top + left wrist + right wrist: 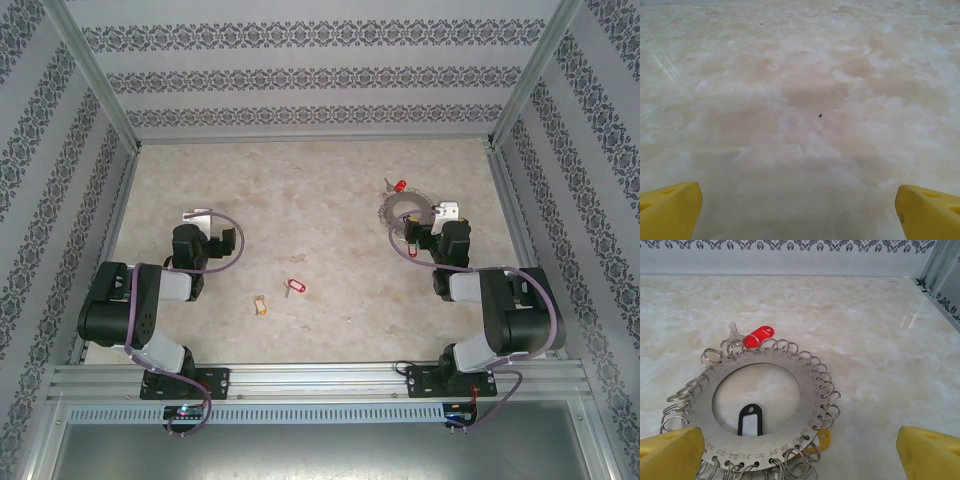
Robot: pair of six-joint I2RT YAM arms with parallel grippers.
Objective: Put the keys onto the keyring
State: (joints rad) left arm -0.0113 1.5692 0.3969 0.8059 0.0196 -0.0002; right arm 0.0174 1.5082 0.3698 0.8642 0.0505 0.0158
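Note:
Two loose keys lie mid-table: one with a red tag, and left of it one with a pale tan tag. The keyring rests at the far right. It is a flat numbered metal ring edged with several small split rings. It carries a red tag and a yellow tag, and a black tag lies in its hole. My right gripper hovers open just at its near edge, holding nothing. At the left my left gripper stands open over bare marble, well apart from the keys.
The marbled table top is walled by patterned panels with metal posts at the back corners. An aluminium rail runs along the near edge by the arm bases. Open floor lies between the two arms and behind the keyring.

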